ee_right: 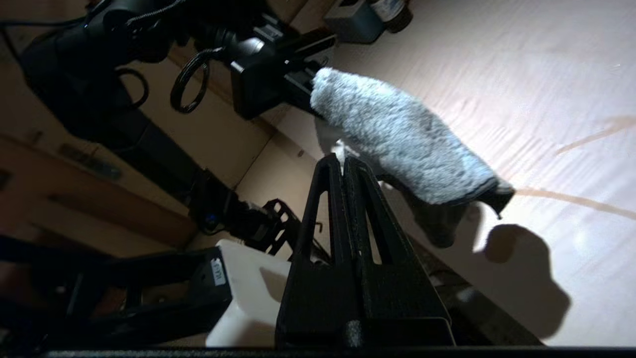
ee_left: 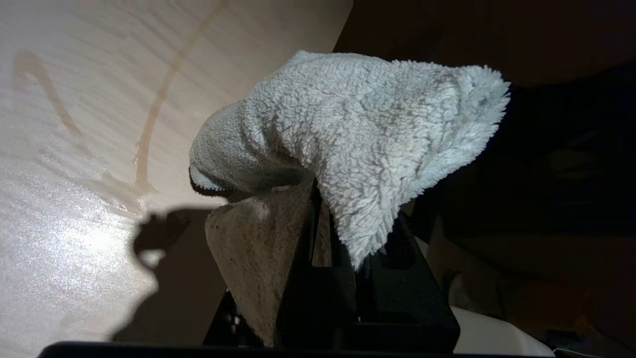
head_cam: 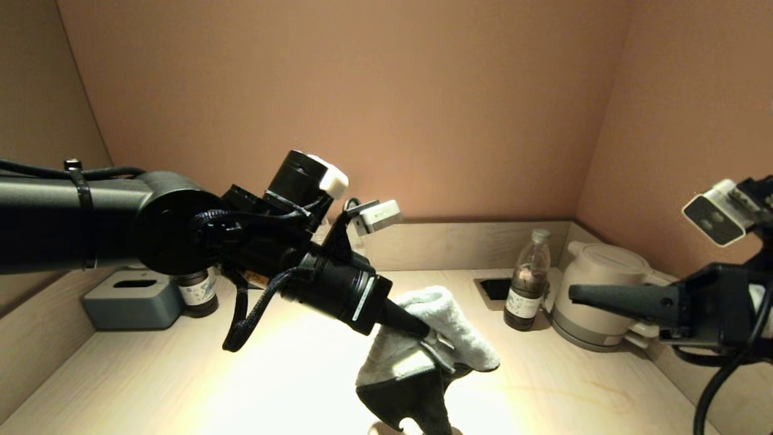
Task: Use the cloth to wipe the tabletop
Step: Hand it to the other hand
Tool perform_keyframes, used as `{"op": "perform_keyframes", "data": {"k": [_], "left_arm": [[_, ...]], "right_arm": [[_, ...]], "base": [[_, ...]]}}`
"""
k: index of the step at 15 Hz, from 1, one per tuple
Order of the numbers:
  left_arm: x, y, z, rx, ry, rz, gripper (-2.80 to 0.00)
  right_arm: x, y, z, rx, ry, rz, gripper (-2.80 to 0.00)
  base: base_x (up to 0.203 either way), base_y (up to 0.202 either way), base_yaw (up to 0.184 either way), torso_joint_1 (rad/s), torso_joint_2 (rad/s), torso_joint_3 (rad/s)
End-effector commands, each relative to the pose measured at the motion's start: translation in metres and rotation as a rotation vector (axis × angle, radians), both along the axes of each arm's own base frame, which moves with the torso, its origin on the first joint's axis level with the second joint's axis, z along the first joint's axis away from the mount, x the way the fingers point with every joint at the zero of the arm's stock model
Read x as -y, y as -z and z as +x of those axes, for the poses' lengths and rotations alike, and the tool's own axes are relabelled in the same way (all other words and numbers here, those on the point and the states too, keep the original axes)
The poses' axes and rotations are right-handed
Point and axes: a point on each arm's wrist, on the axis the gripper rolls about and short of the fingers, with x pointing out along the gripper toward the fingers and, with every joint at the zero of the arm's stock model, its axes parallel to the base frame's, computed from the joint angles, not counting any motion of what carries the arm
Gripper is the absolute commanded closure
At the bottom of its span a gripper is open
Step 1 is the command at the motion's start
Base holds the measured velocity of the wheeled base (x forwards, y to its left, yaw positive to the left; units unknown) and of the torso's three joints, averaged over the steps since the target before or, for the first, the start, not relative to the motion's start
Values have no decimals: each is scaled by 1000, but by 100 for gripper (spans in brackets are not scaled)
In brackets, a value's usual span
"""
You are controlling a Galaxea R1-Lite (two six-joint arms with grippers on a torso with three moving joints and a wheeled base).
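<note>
The left end effector point(head_cam: 432, 341) grips the cloth point(head_cam: 441, 332), which drapes over it above the tabletop point(head_cam: 151, 374).

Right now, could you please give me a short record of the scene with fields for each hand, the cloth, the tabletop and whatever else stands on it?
left hand: shut on the cloth, held above the tabletop
cloth: draped over the left hand, pale face up, dark face hanging below
right hand: shut, empty, at the right side near the kettle
tabletop: brown streaks visible, not yet wiped
back left: tissue box, dark jar
back right: bottle, kettle
</note>
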Motion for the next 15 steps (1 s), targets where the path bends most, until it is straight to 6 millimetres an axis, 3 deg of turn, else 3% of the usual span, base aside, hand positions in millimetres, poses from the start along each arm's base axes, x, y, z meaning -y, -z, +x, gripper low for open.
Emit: {"op": "perform_keyframes", "data": {"k": [1, 4, 7, 10, 13, 15], "left_arm": [[2, 1, 4, -19, 5, -10, 0], [2, -6, 4, -60, -17, -29, 0], [1, -8, 3, -77, 1, -39, 0], [-1, -10, 0, -82, 8, -45, 0], [-11, -27, -13, -131, 62, -77, 0], [-12, -27, -14, -140, 65, -75, 0]], "right_arm": [[-5, 9, -9, 9, -179, 46, 0], [-8, 23, -4, 41, -157, -6, 0], [-8, 40, 16, 264, -158, -164, 0], [-6, 53, 37, 374, -161, -264, 0], [-3, 50, 58, 450, -131, -346, 0], [-2, 46, 64, 481, -124, -366, 0]], "base": [[0, 0, 0, 0, 0, 0], [0, 0, 0, 0, 0, 0], [0, 0, 0, 0, 0, 0], [0, 0, 0, 0, 0, 0], [0, 0, 0, 0, 0, 0], [0, 0, 0, 0, 0, 0]]}}
